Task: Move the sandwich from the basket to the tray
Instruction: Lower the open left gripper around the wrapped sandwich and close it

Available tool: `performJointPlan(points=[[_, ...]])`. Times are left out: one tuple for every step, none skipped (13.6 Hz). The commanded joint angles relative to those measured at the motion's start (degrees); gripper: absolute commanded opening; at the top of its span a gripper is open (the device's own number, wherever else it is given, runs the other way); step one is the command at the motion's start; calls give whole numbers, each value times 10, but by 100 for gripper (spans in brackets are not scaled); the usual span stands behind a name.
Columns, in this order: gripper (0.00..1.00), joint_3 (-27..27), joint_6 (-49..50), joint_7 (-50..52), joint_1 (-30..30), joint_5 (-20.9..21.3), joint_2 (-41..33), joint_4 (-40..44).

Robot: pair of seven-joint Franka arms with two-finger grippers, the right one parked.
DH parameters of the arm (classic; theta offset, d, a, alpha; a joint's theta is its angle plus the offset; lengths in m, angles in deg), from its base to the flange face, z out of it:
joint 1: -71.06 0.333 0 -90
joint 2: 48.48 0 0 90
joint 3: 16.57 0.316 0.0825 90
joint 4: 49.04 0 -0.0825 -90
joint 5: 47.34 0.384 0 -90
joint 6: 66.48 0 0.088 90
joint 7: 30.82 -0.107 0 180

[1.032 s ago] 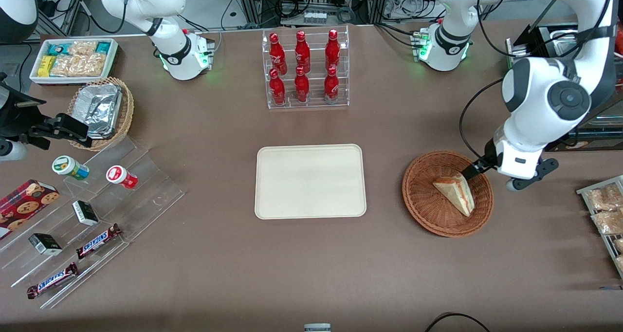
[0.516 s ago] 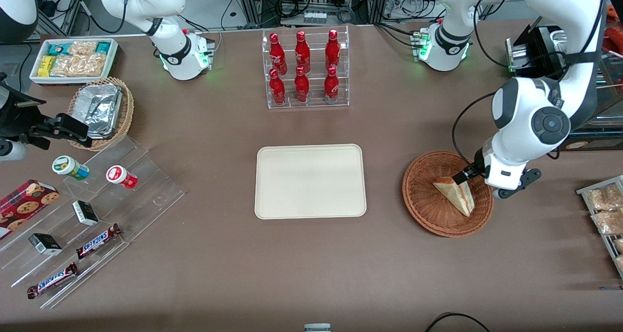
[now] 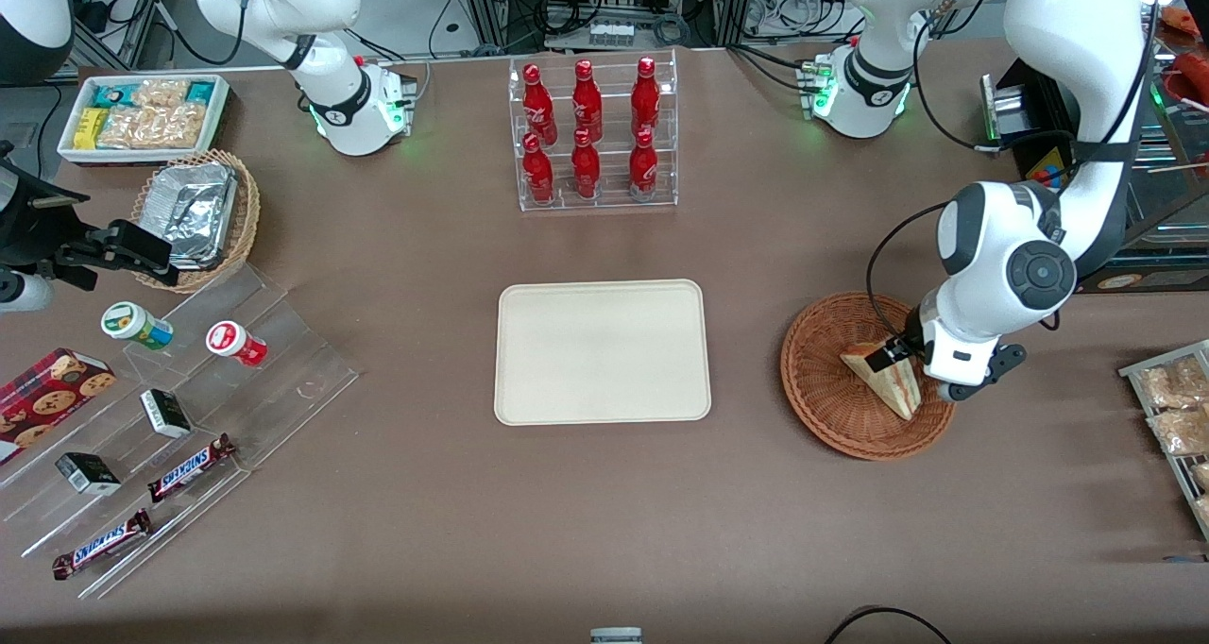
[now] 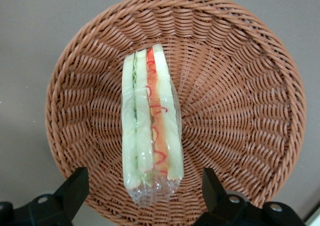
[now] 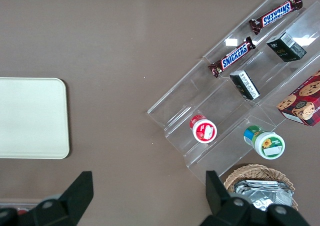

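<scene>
The sandwich (image 3: 885, 381) is a plastic-wrapped wedge of pale bread with red, orange and green layers, lying in the round reddish-brown basket (image 3: 820, 415). My left gripper (image 3: 894, 352) hangs low over the sandwich's broad end, at the part farther from the front camera. In the left wrist view the sandwich (image 4: 150, 118) lies lengthwise in the basket (image 4: 240, 85). The gripper (image 4: 145, 188) is open there, with its black fingers (image 4: 74, 187) on either side of the wrapped end and apart from it. The cream tray (image 3: 602, 351) lies bare at the table's middle.
A clear rack of red bottles (image 3: 590, 134) stands farther from the front camera than the tray. Snack packets on a wire rack (image 3: 1176, 408) lie at the working arm's end. At the parked arm's end are clear steps with candy bars (image 3: 189, 467) and a tan basket of foil containers (image 3: 194, 214).
My left arm has come down over the basket. The gripper now sits lower and closer to the sandwich's broad end. The sandwich has not moved.
</scene>
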Motion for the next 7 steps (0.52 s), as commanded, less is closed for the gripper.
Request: performJointPlan(points=[[100,2,-25,7,-3,-6,16,6],[100,2,-32,7,-2,-6,22,6],[100,2,-34,7,0,-6,27,6],[100,2,-40,7,1,-6,33,7],[100,2,-47,7,3,-6,39,7],[98,2,-52,7,3,-6,42,7],[95,2,-52,8,4,-6,44,6]])
